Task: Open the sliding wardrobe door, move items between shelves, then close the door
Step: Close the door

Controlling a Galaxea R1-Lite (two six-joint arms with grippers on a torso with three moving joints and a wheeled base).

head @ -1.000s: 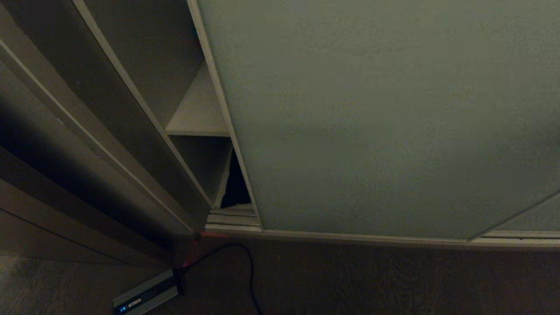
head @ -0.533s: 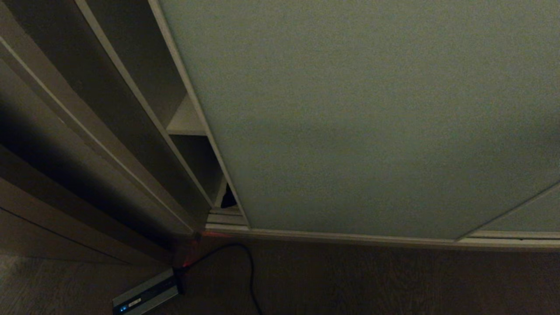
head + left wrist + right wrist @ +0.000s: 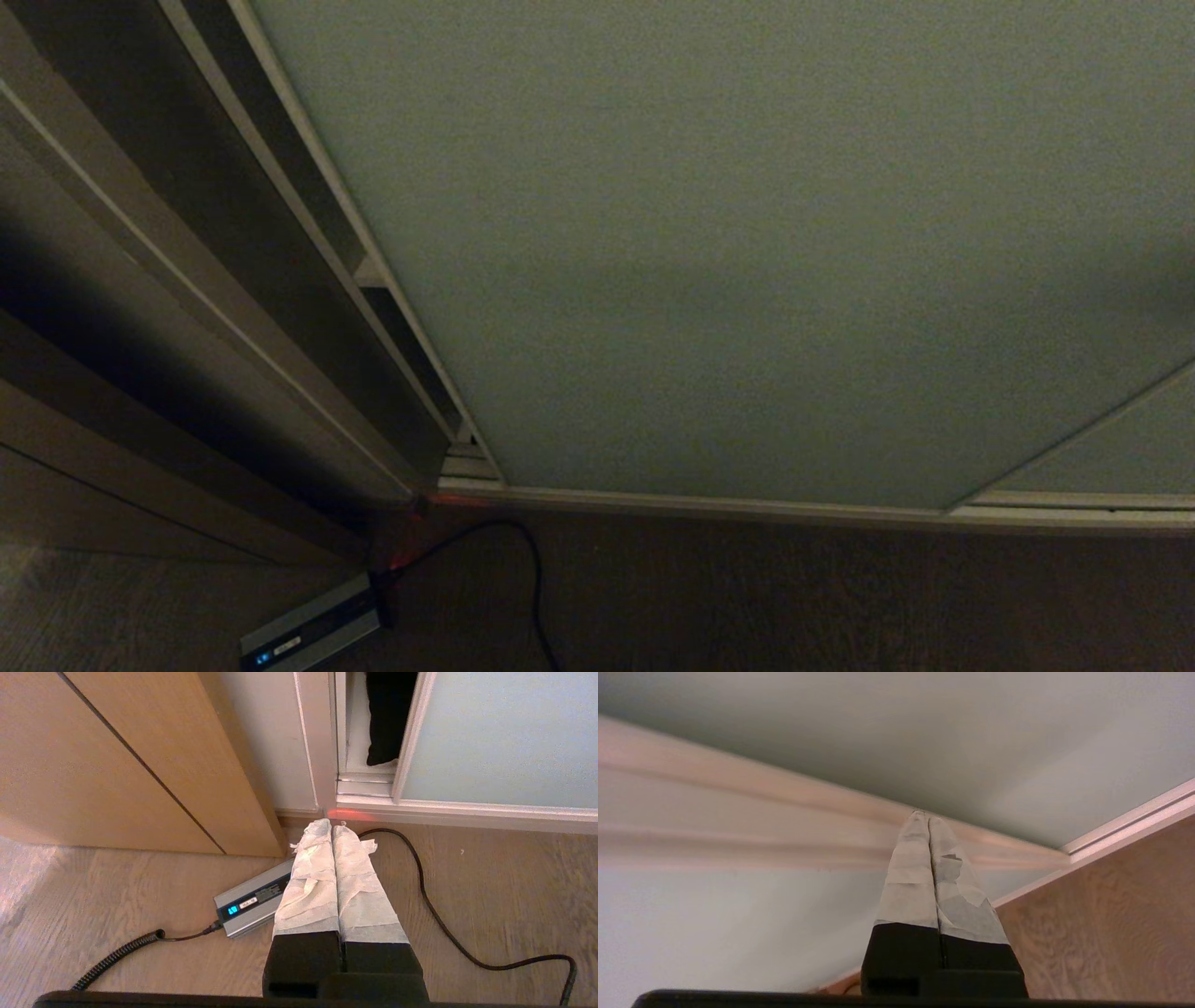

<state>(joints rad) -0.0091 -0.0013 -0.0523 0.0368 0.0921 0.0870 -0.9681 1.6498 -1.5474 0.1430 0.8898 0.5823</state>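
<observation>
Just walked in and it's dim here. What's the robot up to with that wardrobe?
It is sliding the wardrobe door shut; since a second ago the gap has narrowed to a sliver. The right gripper, fingers shut, has its tip at the door's pale rim. A black cushion shows inside. The left gripper hangs shut over the floor.

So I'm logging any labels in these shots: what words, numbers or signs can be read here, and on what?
Silver box on the floor: a lit blue display and a small white label, both too small to read.
Sliding wardrobe door: no text.
Left gripper and right gripper, both taped: no text.
Nothing else carries writing.
</observation>
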